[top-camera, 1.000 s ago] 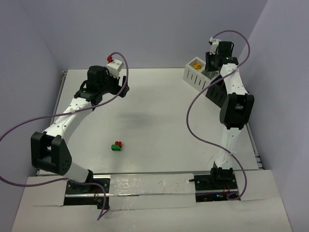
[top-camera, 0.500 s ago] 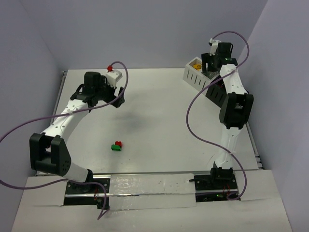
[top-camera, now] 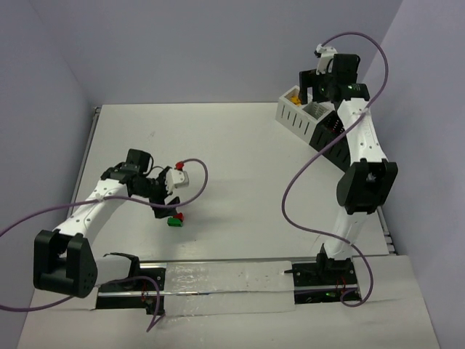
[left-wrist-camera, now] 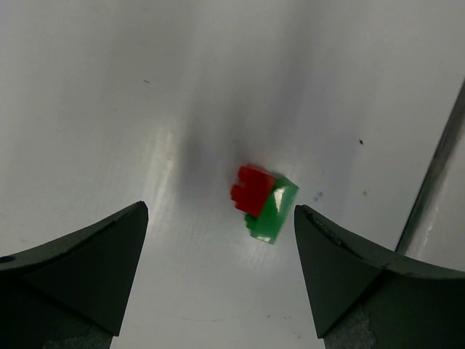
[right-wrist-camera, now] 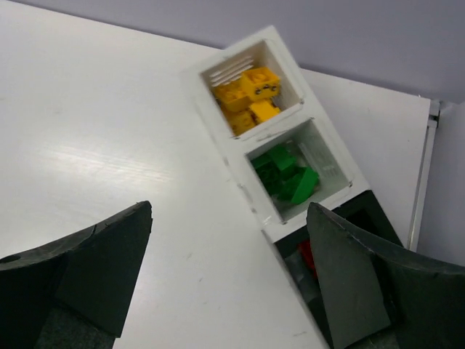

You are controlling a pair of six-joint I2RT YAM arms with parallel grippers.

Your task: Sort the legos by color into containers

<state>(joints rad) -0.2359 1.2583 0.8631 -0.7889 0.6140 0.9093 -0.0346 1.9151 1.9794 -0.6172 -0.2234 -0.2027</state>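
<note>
One red-and-green lego pair (top-camera: 175, 218) lies on the white table near the front left. In the left wrist view this pair (left-wrist-camera: 261, 202) sits just ahead of my open left gripper (left-wrist-camera: 220, 211), between the lines of the two fingers and nearer the right one, untouched. My left gripper (top-camera: 164, 205) hovers right beside it. My right gripper (right-wrist-camera: 230, 209) hangs open and empty above the containers (top-camera: 305, 116) at the back right. One white container (right-wrist-camera: 270, 52) holds yellow legos (right-wrist-camera: 247, 93), the white one beside it green legos (right-wrist-camera: 287, 174), and a black container (right-wrist-camera: 363, 211) shows a red lego (right-wrist-camera: 309, 254).
The table's front edge rail (left-wrist-camera: 436, 174) runs close by the lego pair in the left wrist view. Purple cables (top-camera: 196, 178) loop off both arms. Walls close the table in at the back and sides.
My left arm swung from the back of the table down to the red-and-green pair near the front. My right gripper opened and rose a little over the containers.
</note>
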